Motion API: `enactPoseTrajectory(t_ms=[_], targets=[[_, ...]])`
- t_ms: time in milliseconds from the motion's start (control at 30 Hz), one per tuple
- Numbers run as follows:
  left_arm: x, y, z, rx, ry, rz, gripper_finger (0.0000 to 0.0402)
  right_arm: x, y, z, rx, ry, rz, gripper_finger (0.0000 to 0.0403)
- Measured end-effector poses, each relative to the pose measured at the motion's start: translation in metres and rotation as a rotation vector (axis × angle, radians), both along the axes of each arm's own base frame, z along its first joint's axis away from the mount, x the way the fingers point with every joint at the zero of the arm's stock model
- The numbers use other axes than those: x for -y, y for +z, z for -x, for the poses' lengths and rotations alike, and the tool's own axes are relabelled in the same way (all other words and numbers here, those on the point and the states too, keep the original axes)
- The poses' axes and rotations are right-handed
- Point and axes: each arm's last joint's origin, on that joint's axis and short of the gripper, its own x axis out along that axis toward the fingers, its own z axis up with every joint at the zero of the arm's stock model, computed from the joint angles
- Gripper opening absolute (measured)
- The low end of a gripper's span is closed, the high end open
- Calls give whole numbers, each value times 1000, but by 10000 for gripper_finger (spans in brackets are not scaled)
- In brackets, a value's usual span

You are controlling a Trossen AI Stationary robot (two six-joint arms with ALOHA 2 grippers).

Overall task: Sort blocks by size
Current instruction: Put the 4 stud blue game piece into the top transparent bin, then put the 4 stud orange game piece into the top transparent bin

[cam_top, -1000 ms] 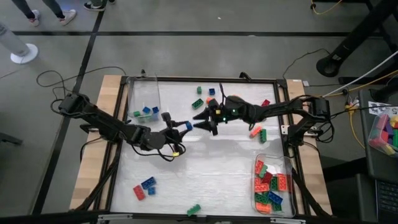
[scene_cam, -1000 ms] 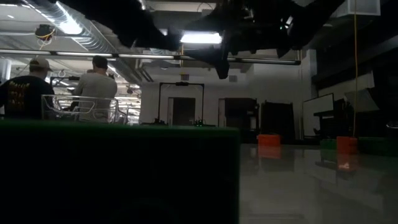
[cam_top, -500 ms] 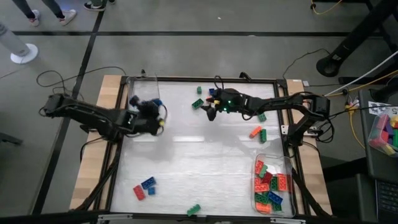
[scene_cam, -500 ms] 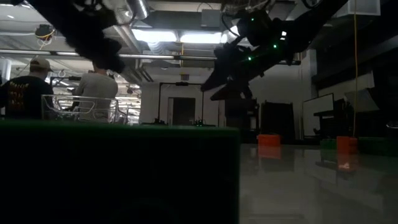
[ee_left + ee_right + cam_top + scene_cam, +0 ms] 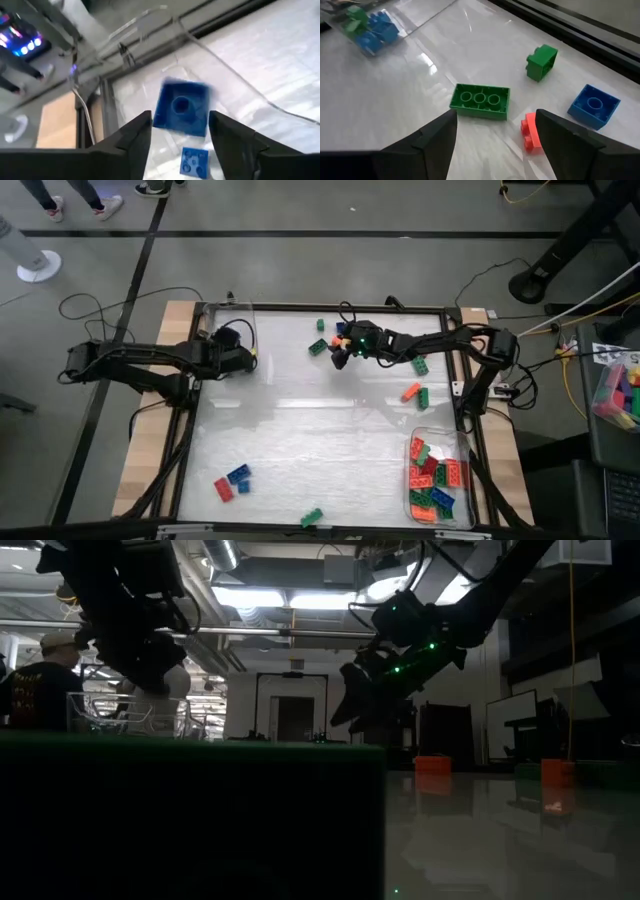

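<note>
The right tool (image 5: 337, 356) hangs over the far middle of the table (image 5: 300, 450) with its 2 fingers spread apart and nothing between them. In its wrist view a long green brick (image 5: 480, 101) lies flat, studs down, just ahead of the open fingers; the brick's long axis runs across the gap between the fingers, not along it. That is the relation the coming grasp likely turns on: as I judge it, the tool either has to turn at the wrist so the fingers close on the brick's 2 long sides, or take it end to end. A small red-orange piece (image 5: 530, 133) lies close beside the green brick's end, and a small blue square brick (image 5: 594, 105) and a small green one (image 5: 542, 62) lie a little farther off, so the red-orange piece could get nudged.

The left tool (image 5: 240, 360) is at the far-left clear tray (image 5: 243, 312). Its fingers stand apart, and a small blue square brick (image 5: 180, 108) shows between and beyond them, seemingly free of both; another small blue brick (image 5: 194, 162) lies below it in the tray. The right arm is plainly nearer the green brick. Long bricks already fill the near-right tray (image 5: 462, 502), well apart from this spot.
</note>
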Motion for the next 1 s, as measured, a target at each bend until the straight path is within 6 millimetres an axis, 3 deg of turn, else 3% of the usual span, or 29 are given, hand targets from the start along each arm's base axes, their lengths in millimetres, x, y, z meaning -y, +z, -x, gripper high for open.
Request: enactPoseTrajectory(t_ms=[267, 533, 800, 1000], targets=[[-11, -2, 3, 23, 47, 102, 219, 7, -13, -1, -47, -54, 24, 269], [-11, -1, -1, 66, 28, 113, 221, 20, -24, -12, -86, -70, 29, 269], [-12, 0, -5, 88, -3, 102, 221, 25, -38, -17, -253, -126, 21, 267], [-12, 0, -5, 88, -4, 104, 221, 25, -43, -17, -275, -125, 13, 216]])
